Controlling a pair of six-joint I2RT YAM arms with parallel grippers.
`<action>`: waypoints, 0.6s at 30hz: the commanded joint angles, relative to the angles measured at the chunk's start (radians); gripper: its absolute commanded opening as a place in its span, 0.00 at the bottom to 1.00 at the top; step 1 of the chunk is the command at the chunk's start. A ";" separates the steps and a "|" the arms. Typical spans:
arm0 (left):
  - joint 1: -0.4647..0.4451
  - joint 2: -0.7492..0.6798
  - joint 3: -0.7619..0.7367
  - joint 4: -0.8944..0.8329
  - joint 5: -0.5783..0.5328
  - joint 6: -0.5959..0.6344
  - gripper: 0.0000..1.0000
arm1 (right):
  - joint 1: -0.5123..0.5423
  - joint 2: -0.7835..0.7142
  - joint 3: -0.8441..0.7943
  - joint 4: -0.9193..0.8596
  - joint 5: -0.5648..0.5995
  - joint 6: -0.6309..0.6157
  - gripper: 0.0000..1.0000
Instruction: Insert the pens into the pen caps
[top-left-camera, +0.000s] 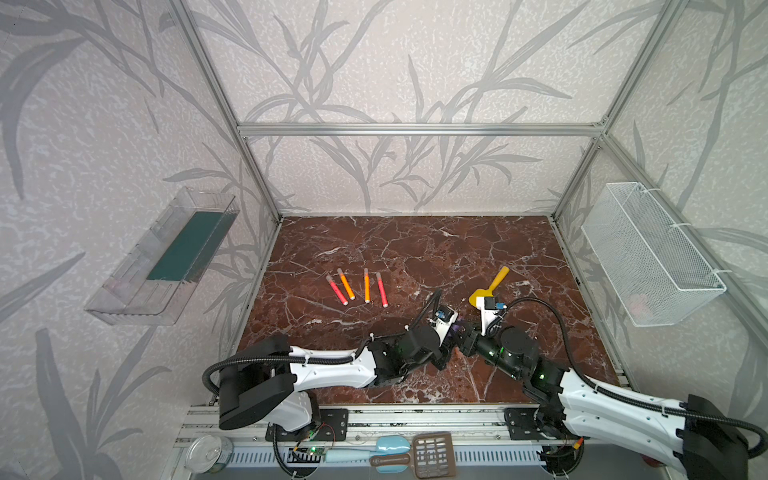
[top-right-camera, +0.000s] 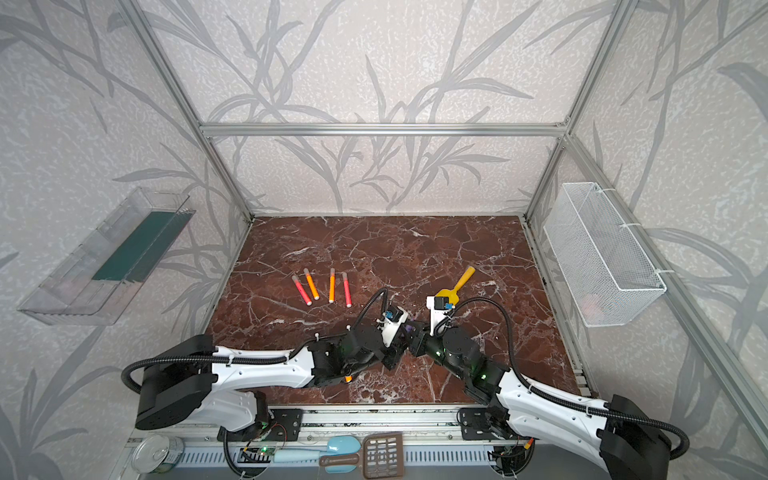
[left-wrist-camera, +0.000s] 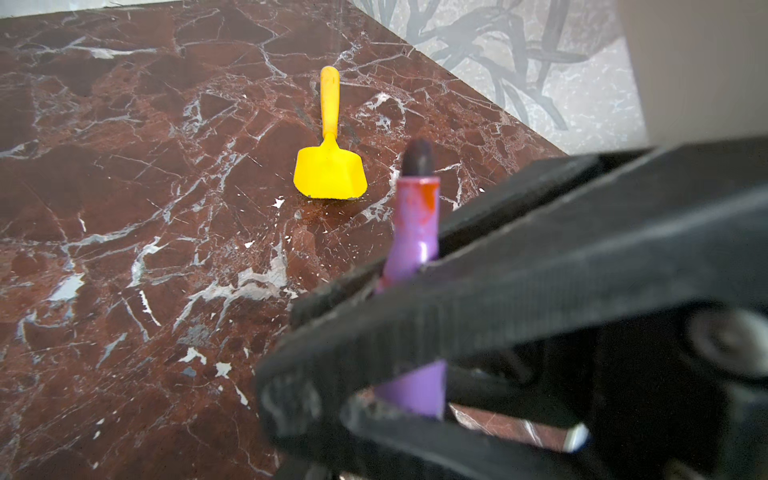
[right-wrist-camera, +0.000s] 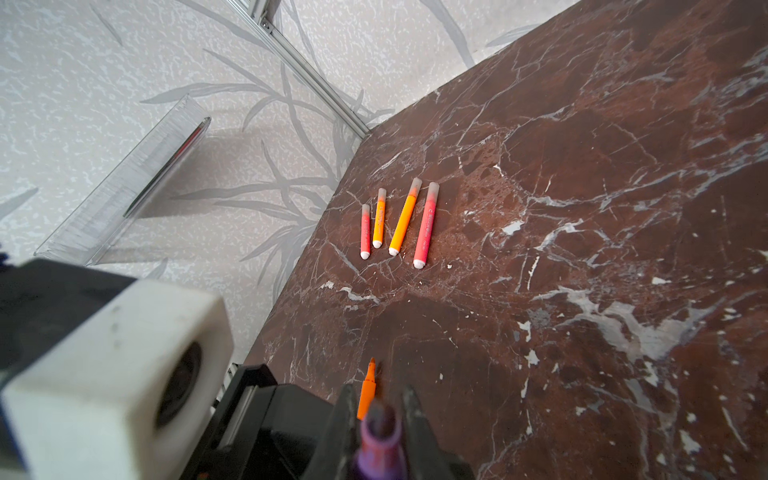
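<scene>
A purple pen (left-wrist-camera: 415, 232) with its dark nib bare is held up over the marble table (top-left-camera: 415, 249). My left gripper (left-wrist-camera: 374, 399) is shut on its barrel. My right gripper (right-wrist-camera: 378, 411) is shut on it nearer the nib, so both meet at the front middle (top-left-camera: 457, 334). Several capped pens lie in a row at mid-left, red-pink (top-left-camera: 337, 289), orange (top-left-camera: 345, 284), orange (top-left-camera: 366, 285) and red-pink (top-left-camera: 381, 289). Each carries a pale pen cap (right-wrist-camera: 432, 190) on its far end. An uncapped orange pen (right-wrist-camera: 368, 390) lies under my left arm (top-right-camera: 348, 378).
A yellow spatula (top-left-camera: 492, 286) lies just behind the right wrist. A clear bin (top-left-camera: 166, 257) hangs on the left wall and a white wire basket (top-left-camera: 648, 253) on the right wall. A tin can (top-left-camera: 208, 453) and scoops (top-left-camera: 390, 446) sit on the front rail.
</scene>
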 joint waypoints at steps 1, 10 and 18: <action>-0.002 -0.029 0.011 0.042 -0.029 0.018 0.32 | 0.025 0.011 0.023 0.037 0.000 -0.004 0.00; -0.002 -0.041 -0.011 0.067 -0.072 0.005 0.06 | 0.034 0.015 0.019 0.042 0.014 -0.005 0.00; -0.002 -0.059 -0.043 0.087 -0.111 -0.019 0.00 | 0.039 -0.005 0.019 0.023 0.024 -0.015 0.12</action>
